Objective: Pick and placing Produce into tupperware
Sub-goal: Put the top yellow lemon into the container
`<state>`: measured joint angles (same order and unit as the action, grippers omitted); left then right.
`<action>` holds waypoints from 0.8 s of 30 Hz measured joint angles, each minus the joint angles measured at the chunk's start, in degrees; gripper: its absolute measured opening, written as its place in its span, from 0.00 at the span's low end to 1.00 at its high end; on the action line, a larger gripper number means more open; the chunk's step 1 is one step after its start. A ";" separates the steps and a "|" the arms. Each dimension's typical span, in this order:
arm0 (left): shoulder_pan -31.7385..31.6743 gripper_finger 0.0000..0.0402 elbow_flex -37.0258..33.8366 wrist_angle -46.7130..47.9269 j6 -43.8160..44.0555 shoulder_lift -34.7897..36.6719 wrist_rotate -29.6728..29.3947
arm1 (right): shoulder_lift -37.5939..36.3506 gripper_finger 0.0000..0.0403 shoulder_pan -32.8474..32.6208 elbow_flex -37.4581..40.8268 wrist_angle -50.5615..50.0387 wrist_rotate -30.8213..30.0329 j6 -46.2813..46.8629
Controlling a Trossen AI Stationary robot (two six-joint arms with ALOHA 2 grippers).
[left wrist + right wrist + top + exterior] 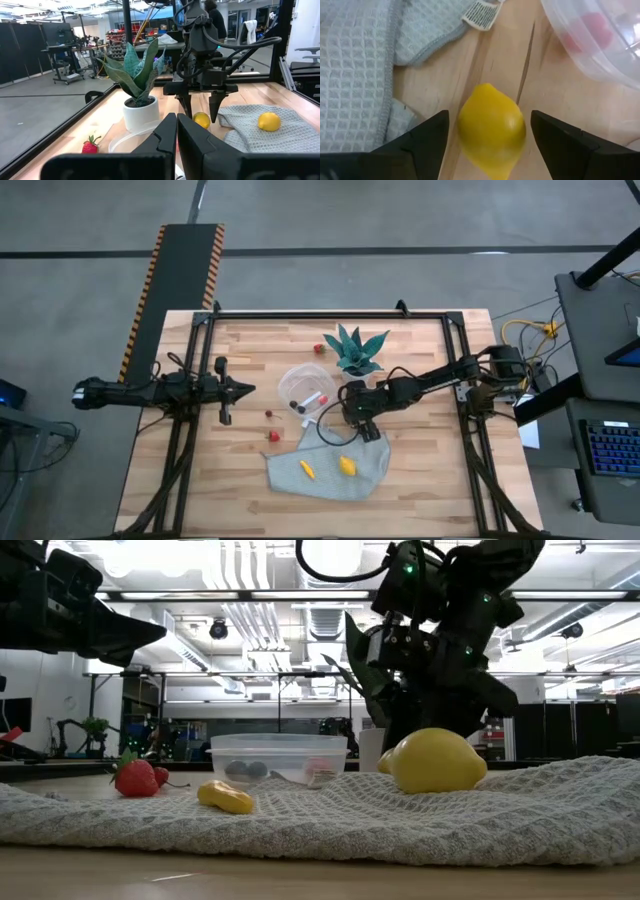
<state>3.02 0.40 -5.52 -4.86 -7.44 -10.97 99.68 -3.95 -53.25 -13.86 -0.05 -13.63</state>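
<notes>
My right gripper (pixel 490 120) is open and points down at the table between the tupperware and the grey cloth. Its fingers (pixel 187 106) stand on either side of a yellow lemon (pixel 491 131) that lies on the wood, with a gap on each side. The clear round tupperware (pixel 308 390) stands on the table and holds dark round pieces (pixel 247 769) and a red piece (pixel 320 768). Another lemon (pixel 347 466) and a small yellow piece (pixel 307 469) lie on the cloth. My left gripper (pixel 240 390) is shut and waits in the air left of the tupperware.
The grey cloth (pixel 330 470) lies crumpled near the table's near edge. The teal potted plant (pixel 355 350) stands just beyond the right gripper. Red berries lie on the wood: one near the plant (pixel 319 348), two left of the cloth (pixel 268 414) (pixel 274 436).
</notes>
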 joint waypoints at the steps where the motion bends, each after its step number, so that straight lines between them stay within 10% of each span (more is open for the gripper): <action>1: -0.01 0.00 0.00 0.00 0.02 0.00 0.01 | 0.00 0.67 0.11 0.14 0.22 0.00 -0.09; 24: -0.01 0.00 0.00 -0.02 0.02 0.00 0.01 | -0.02 0.64 0.24 4.01 5.62 0.24 2.74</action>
<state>3.01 0.40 -5.54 -4.84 -7.44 -10.97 99.66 -3.70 -49.24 -8.24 0.19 -10.88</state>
